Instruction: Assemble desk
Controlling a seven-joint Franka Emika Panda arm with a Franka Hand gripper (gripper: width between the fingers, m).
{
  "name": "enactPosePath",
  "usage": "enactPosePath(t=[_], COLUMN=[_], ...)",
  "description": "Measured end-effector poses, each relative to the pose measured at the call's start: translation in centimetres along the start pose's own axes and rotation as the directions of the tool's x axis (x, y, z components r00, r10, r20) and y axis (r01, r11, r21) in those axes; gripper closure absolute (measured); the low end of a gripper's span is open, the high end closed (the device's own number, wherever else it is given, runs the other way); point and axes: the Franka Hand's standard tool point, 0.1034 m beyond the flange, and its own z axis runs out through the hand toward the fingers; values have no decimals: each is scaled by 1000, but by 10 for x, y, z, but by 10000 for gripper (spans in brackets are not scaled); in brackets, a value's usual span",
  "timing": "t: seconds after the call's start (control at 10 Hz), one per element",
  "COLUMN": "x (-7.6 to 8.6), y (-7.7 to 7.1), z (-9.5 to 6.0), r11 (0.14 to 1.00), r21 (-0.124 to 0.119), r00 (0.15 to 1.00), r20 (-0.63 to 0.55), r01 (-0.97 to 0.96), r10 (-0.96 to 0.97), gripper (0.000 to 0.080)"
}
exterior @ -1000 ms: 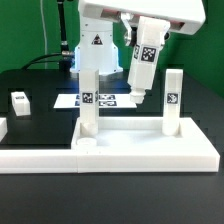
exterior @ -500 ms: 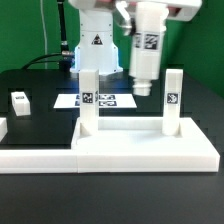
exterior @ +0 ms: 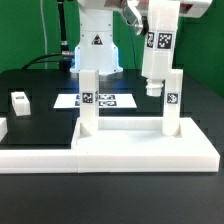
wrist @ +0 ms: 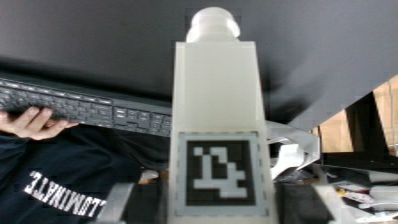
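Desk tabletop (exterior: 150,152), exterior view: the white slab lies flat at the front of the black work desk (exterior: 40,118). Two legs stand upright on the slab, the first standing leg (exterior: 88,100) near its corner on the exterior view's left and the second standing leg (exterior: 174,105) toward the exterior view's right, each showing a square tag. A third leg, the held leg (exterior: 158,50), hangs upright in the air, clamped at its upper end by the tool (exterior: 158,12). Its round peg (exterior: 153,89) points down and is clear of the slab. In the picture the peg sits just beside the top of the second standing leg; how far apart they are in depth cannot be told. A low white rail (exterior: 35,158) lies against the slab's edge on the exterior view's left. Behind the legs are the marker board (exterior: 108,100), flat on the desk, and the arm's base (exterior: 97,45). A small white tagged block (exterior: 20,101) sits well apart on the exterior view's left.

Wrist view: the held leg fills the centre, tag toward the camera, peg at its far end. The tool's fingers cannot be made out. Beyond are a keyboard (wrist: 89,105), a person's hand (wrist: 27,122) and a dark lettered sweatshirt (wrist: 63,190).
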Motion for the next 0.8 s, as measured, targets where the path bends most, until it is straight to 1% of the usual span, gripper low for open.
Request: enactPosePath(t=[0.1,0.2,0.3,0.4,0.5,0.6,0.8], x=[-1,-11,-20,-23,-22,-21,-22], y=[-1,-5,-11,-17,-26,-30,-29], z=[1,4,12,22,31,33,34], r11=[1000,1000,999,998,997,996,996], r21=[2,15,34,56,79,88,86], r00=[1000,1000,1000,1000,999,999,999], r20=[2,17,22,27,40,49,50], r01=[1,7,2,-7,-16,-15,-14], r10=[-1,-7,-3,5,13,11,10], gripper=[509,509,509,509,509,509,509])
